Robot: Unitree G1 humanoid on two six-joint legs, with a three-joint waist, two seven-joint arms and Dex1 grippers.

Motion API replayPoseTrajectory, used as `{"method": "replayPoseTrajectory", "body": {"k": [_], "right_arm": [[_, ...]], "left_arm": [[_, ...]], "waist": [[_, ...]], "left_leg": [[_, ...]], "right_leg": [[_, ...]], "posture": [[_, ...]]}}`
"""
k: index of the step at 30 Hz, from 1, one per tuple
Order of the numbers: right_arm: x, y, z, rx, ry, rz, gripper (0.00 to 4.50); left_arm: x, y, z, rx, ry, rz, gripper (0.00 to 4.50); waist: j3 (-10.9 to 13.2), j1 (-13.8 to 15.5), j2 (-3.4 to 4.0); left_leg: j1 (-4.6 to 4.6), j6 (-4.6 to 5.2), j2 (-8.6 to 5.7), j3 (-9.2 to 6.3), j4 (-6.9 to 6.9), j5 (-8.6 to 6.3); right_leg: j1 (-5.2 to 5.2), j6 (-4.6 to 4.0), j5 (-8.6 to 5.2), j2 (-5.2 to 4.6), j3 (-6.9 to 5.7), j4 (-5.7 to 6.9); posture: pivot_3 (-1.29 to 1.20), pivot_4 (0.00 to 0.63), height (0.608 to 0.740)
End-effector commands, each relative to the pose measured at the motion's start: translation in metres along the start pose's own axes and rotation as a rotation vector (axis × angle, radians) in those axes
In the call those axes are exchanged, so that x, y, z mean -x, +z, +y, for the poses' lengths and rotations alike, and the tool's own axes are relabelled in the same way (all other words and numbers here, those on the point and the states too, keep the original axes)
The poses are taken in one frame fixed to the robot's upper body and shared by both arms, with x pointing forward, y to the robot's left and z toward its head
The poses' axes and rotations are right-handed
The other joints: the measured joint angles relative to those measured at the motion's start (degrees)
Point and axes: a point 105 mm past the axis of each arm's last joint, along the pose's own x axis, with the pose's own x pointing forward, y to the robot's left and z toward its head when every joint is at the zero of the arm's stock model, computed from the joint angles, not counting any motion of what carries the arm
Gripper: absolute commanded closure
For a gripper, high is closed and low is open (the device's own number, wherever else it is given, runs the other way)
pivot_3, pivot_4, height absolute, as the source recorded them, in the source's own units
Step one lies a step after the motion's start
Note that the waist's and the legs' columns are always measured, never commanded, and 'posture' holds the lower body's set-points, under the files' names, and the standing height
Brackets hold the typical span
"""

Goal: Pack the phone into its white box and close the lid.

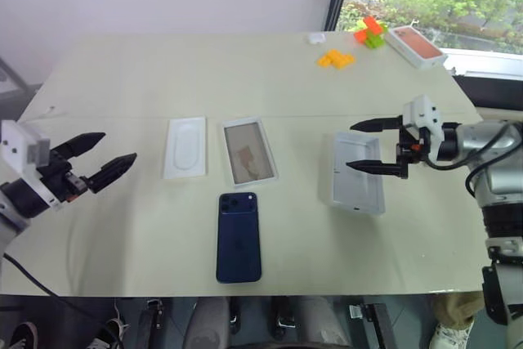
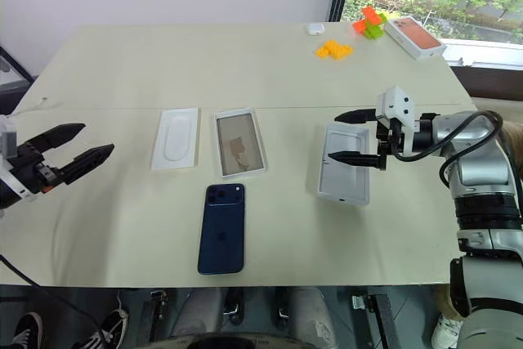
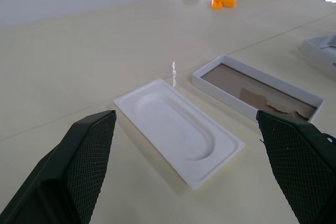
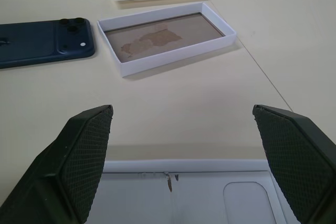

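The dark navy phone (image 1: 239, 237) lies camera side up near the table's front edge. Just behind it sits the white box (image 1: 249, 151), a shallow tray with a brownish floor. The lid (image 1: 357, 173) rests inside up on the table to the right. My right gripper (image 1: 374, 145) hovers open over the lid, fingers pointing left, holding nothing. Far to the left, my left gripper (image 1: 102, 159) stands open and empty, well clear of everything. In the right wrist view the box (image 4: 167, 36) and phone (image 4: 44, 40) lie beyond the lid's rim (image 4: 184, 165).
A thin white insert (image 1: 185, 148) with an oval recess lies left of the box. At the far right corner are orange and green blocks (image 1: 353, 45), a white box with a reddish top (image 1: 415, 45) and a small white case (image 1: 316, 38).
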Motion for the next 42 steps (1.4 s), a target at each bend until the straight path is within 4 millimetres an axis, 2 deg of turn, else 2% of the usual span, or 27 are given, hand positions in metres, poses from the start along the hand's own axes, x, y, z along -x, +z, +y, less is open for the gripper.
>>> {"method": "replayPoseTrajectory", "body": {"k": [1, 14, 22, 33, 37, 42], "right_arm": [[0.003, 0.011, -0.004, 0.041, -0.016, -0.018, 0.03], [0.003, 0.007, -0.008, 0.034, -0.043, -0.007, 0.03], [0.009, 0.0, -0.014, 0.028, -0.073, 0.023, 0.03], [0.011, -0.009, -0.011, 0.028, -0.085, 0.043, 0.03], [0.006, -0.002, -0.027, 0.029, -0.185, 0.0, 0.03], [-0.004, 0.008, -0.035, 0.03, -0.247, -0.058, 0.03]], "left_arm": [[0.001, 0.009, 0.004, -0.04, 0.018, -0.028, 0.0], [-0.002, 0.003, 0.007, -0.08, 0.04, 0.002, 0.0], [0.005, -0.005, 0.007, -0.067, 0.058, 0.022, 0.0], [0.009, -0.009, 0.005, -0.113, 0.016, 0.032, 0.0], [0.003, -0.011, 0.007, -0.107, 0.039, 0.032, 0.0], [-0.008, -0.016, 0.008, -0.087, 0.075, 0.058, 0.0]], "waist": [[0.0, 0.0, 0.0], [0.0, 0.0, 0.0], [0.0, -0.1, 0.0], [0.0, 0.0, 0.0], [0.0, -0.1, 0.0], [0.0, -0.1, 0.0]], "left_leg": [[0.0, 0.0, 0.0, 0.0, 0.0, 0.0], [0.0, 0.0, 0.0, 0.0, 0.0, 0.0], [0.0, 0.0, 0.0, 0.0, 0.0, 0.0], [0.0, 0.0, 0.0, 0.0, 0.0, 0.0], [0.0, 0.0, 0.0, 0.0, 0.0, 0.0], [0.0, 0.0, 0.0, 0.0, -0.03, 0.0]], "right_leg": [[0.0, 0.0, 0.0, 0.0, 0.0, 0.0], [0.0, 0.0, 0.0, 0.0, 0.0, 0.0], [0.0, 0.0, 0.0, 0.0, 0.0, 0.0], [0.0, 0.0, 0.0, 0.0, 0.0, 0.0], [0.0, 0.0, 0.0, 0.0, 0.0, 0.0], [0.0, 0.0, 0.0, 0.0, 0.0, 0.0]], "posture": [[0.0, 0.15, 0.737], [0.0, 0.15, 0.737], [0.0, 0.15, 0.737], [0.0, 0.15, 0.737], [0.0, 0.15, 0.737], [0.0, 0.15, 0.737]]}}
